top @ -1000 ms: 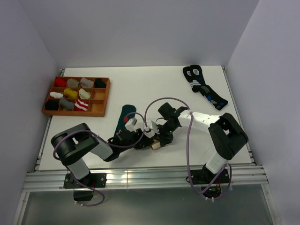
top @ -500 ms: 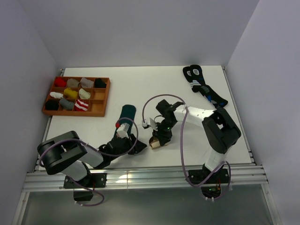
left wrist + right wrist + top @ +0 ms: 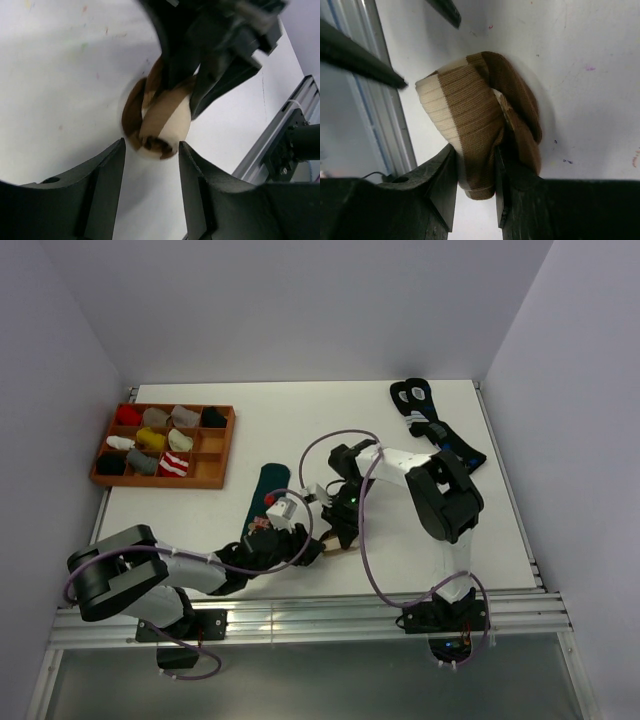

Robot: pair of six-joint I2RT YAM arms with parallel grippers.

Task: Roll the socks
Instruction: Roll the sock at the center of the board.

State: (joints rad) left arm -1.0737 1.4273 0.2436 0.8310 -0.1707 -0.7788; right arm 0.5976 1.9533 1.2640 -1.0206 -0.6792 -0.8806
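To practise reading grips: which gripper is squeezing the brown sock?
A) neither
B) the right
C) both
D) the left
B: in its wrist view, the right gripper has its fingers pressed into the brown sock, while the left gripper stands open.

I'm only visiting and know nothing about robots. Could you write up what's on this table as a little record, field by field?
brown sock: loosely rolled bundle on the table, near its front edge
right gripper: shut on the brown sock
left gripper: open, jaws just short of the bundle, not clamping
dark green sock: flat, left of the bundle
black socks: far right corner
tray: far left, rolled socks in its compartments
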